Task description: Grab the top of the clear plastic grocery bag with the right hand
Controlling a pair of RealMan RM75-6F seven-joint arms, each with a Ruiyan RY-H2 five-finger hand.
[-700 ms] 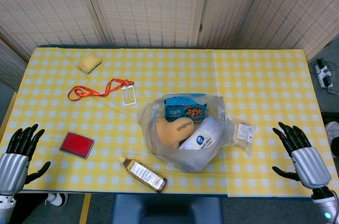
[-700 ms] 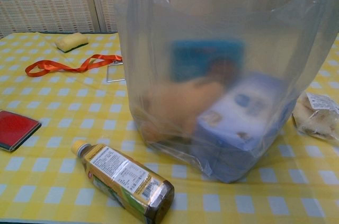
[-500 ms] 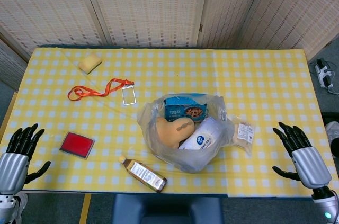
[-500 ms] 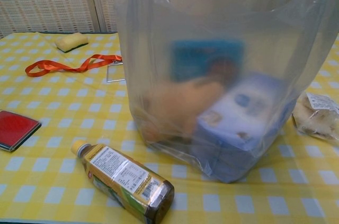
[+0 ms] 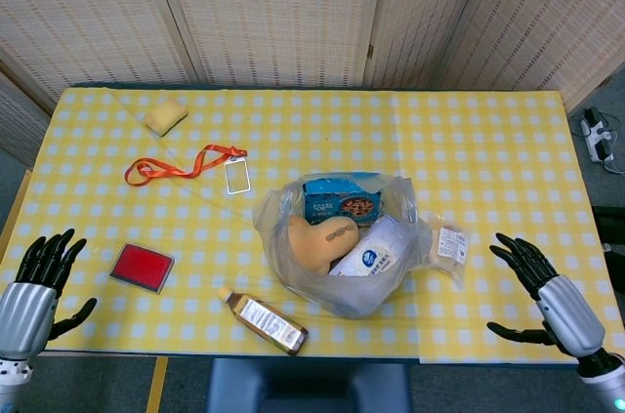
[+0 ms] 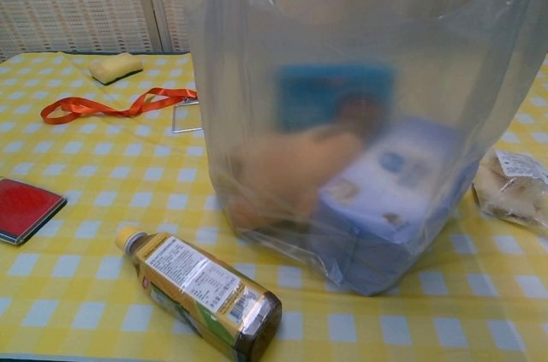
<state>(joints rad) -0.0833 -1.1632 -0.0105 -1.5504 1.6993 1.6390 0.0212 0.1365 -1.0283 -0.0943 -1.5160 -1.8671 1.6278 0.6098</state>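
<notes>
The clear plastic grocery bag (image 5: 293,267) stands open-topped near the table's front middle and fills the chest view (image 6: 257,54). Inside it lie a blue cookie box (image 5: 342,199), a tan heart-shaped bun (image 5: 318,241) and a white-and-blue pack (image 5: 375,250). My right hand (image 5: 547,298) hovers at the table's front right corner, fingers spread and empty, well to the right of the bag. At the front left corner my left hand (image 5: 31,288) is likewise spread with nothing in it. Neither hand appears in the chest view.
A brown drink bottle (image 5: 265,320) lies in front of the bag. A wrapped snack (image 5: 449,245) sits beside the bag's right side. To the left are a red case (image 5: 142,268), an orange lanyard with badge (image 5: 186,165) and a yellow sponge (image 5: 166,116).
My right hand has shifted slightly left and lower toward the table's front edge. The left hand has barely moved. The bag and its contents have not moved.
</notes>
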